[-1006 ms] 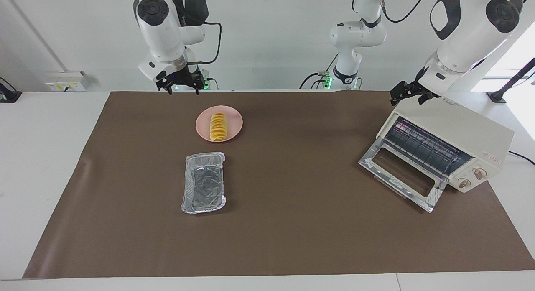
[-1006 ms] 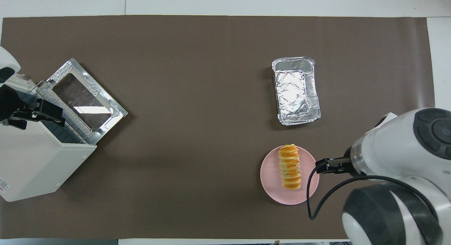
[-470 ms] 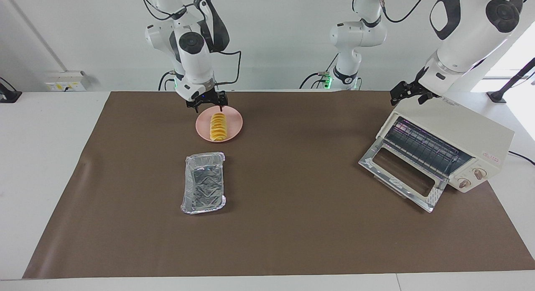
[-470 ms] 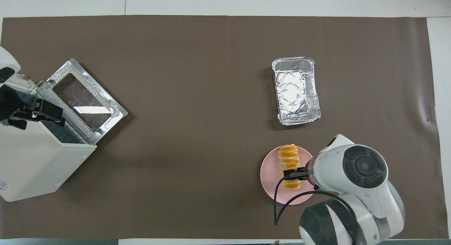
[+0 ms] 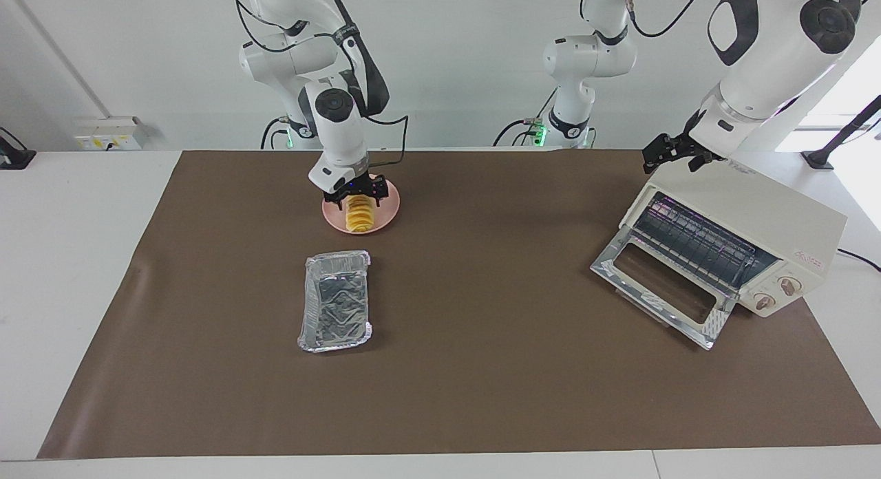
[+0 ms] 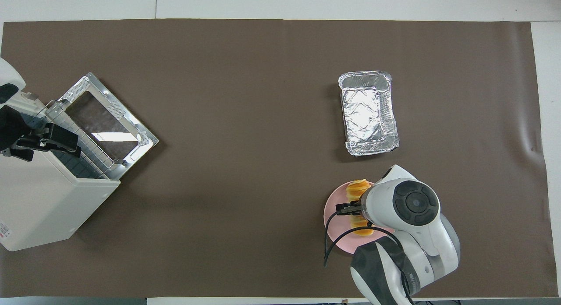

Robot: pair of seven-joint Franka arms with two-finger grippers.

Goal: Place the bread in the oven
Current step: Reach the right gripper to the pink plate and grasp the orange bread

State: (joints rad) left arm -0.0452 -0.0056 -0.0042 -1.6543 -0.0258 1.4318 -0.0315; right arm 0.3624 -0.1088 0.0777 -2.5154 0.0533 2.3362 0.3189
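**On the plate, bread about to be gripped**

On the pink plate, at the right arm's end of the table, lies the bread, lengthwise toward the foil tray. The right hand is low over the loaf, its fingers spread to either side of it and gripping nothing yet.

The ridged loaf looks soft, so a hard squeeze may crush it or split it between its segments. A grip too near one end may let it droop or slip out on the way across the table. If the fingers come down too deep, they could catch the plate and drag or tip it.

The oven stands well apart at the left arm's end, angled, its glass door dropped open. A low carry could knock the bread against that door's edge or the wire rack.

The left hand waits open above the oven's top corner, close enough to crowd an incoming arm.
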